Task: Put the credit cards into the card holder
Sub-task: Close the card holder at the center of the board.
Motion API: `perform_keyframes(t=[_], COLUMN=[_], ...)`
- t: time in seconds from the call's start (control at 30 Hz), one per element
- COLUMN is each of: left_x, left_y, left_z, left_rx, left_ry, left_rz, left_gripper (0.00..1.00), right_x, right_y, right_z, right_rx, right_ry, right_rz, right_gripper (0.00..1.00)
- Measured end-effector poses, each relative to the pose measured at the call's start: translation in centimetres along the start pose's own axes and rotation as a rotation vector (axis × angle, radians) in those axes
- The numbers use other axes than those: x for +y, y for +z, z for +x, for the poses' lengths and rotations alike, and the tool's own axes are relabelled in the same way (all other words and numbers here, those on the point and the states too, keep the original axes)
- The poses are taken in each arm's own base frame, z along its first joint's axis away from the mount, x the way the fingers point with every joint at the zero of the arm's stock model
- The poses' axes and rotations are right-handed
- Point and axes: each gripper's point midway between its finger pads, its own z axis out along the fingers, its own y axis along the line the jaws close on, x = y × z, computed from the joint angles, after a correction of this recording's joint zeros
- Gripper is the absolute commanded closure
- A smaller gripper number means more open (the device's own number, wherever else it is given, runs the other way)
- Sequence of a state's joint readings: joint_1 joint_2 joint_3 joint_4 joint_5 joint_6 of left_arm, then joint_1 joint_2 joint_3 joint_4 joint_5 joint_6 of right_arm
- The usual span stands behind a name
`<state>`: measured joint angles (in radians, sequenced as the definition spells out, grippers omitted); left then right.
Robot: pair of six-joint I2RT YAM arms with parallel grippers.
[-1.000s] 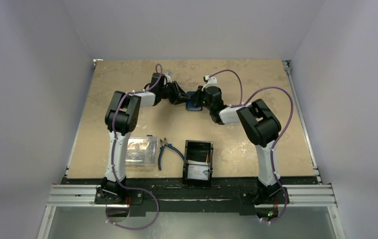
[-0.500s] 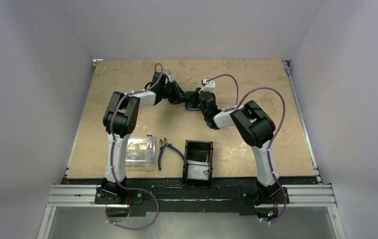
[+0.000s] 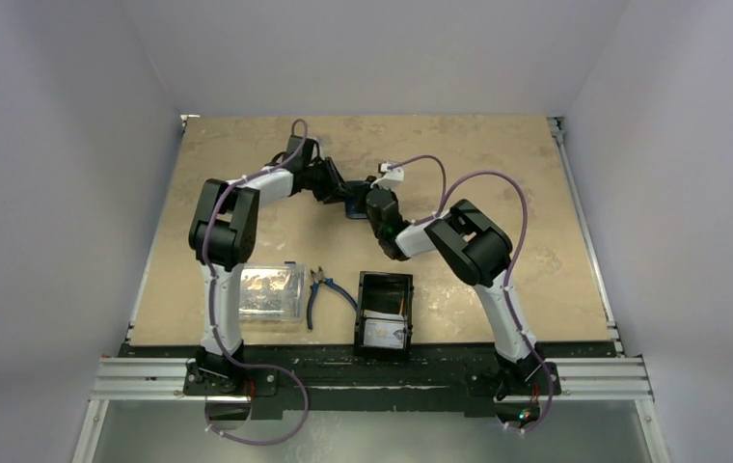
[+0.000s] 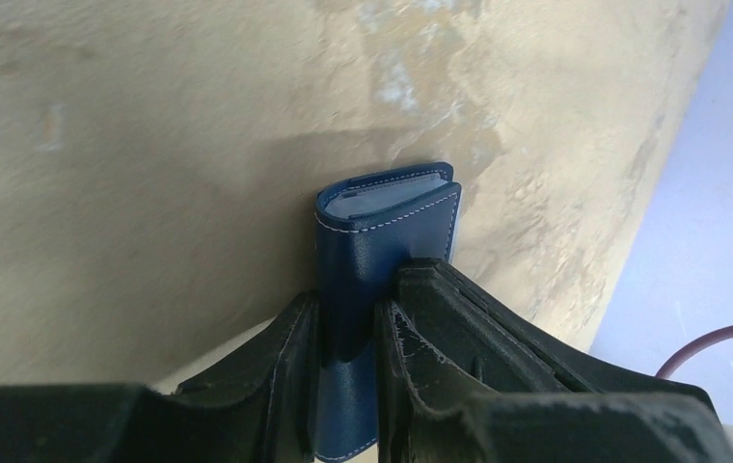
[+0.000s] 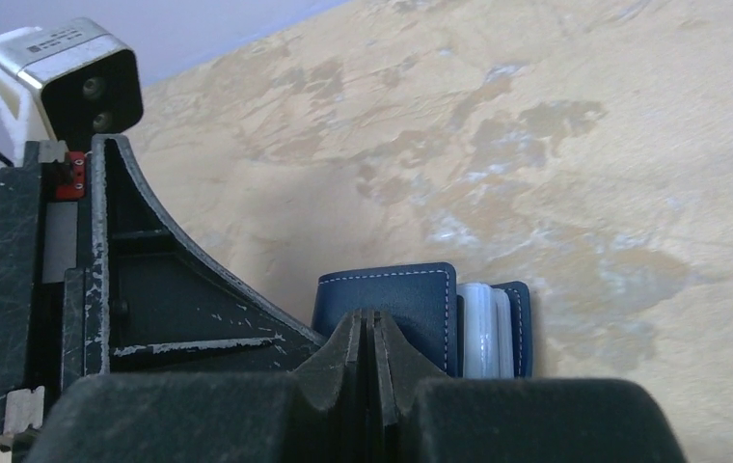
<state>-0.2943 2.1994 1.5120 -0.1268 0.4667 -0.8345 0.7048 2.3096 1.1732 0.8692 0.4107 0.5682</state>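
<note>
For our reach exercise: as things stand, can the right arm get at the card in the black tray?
Probably yes. The card lies in an open-topped tray with nothing over it; the right gripper, shut beside the wallet, looks empty.

Two arms are sharing one table (image 3: 536, 174): one left arm (image 3: 220, 231) and one right arm (image 3: 474, 246). One navy card holder (image 4: 387, 231) is showing between them. Pale credit cards (image 5: 486, 333) are peeking out of it edge-on; they are looking like two or three, though the edges are blurring together. One black tray (image 3: 385, 277) is sitting near the arm bases, with one white card (image 3: 384, 334) lying in it. One clear plastic box (image 3: 270, 292) and one pair of blue-handled pliers (image 3: 322, 289) are lying beside it.
</note>
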Motion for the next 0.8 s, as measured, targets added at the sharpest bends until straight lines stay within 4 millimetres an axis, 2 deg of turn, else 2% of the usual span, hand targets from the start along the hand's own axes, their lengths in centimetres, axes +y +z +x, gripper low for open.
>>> perform_keyframes(t=[0.2,0.37,0.53,0.8], left_x=[1.1,1.6,1.4,1.1], left_y=[-1.2,-2.0,-2.0,-1.8], left_z=[0.2,1.1,2.1,1.6], left_rx=[0.019,0.022,0.010,0.006], left_ry=[0.014,0.021,-0.021,-0.138], left_rz=[-0.041,-0.045,0.015,0.083], left_gripper=[0.81,0.87,0.92,0.97], right_x=[1.4,1.8,1.4,1.1], right_y=[-0.3,-1.2,-2.1,-1.7], right_z=[0.6,0.7,0.9,1.0], right_rx=[0.010,0.056,0.112,0.057], right_ry=[0.022,0.017,-0.028,-0.009], right_rz=[-0.035,-0.106,-0.087,-0.028], right_gripper=[1.00,1.00,1.00,1.00])
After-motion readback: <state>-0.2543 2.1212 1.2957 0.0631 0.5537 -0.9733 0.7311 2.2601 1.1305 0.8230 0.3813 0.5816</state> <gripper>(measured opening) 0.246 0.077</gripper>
